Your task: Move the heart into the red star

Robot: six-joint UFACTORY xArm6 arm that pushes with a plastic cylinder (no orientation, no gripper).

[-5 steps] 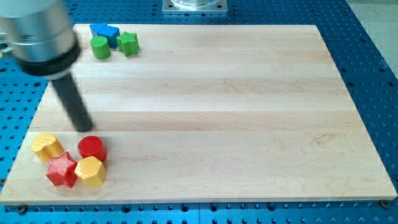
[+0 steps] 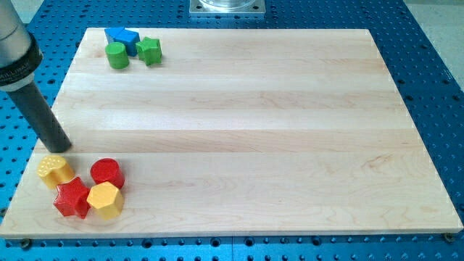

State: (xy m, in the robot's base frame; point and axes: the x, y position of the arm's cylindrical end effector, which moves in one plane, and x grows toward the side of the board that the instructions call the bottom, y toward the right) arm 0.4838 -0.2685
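Note:
A yellow heart (image 2: 55, 170) lies near the board's lower left corner. A red star (image 2: 72, 197) sits just below and right of it, touching or nearly touching it. My tip (image 2: 60, 147) is at the board's left edge, just above the heart, close to its top. A red cylinder (image 2: 107, 172) and a yellow hexagon (image 2: 105, 199) sit right of the heart and the star.
A green cylinder (image 2: 117, 55), a blue block (image 2: 122, 38) and a green star (image 2: 149, 50) cluster at the top left of the wooden board (image 2: 246, 130). Blue perforated table surrounds the board.
My tip has moved to the view's left, from above the red cylinder to above the heart at the board's edge. The blocks have not visibly moved.

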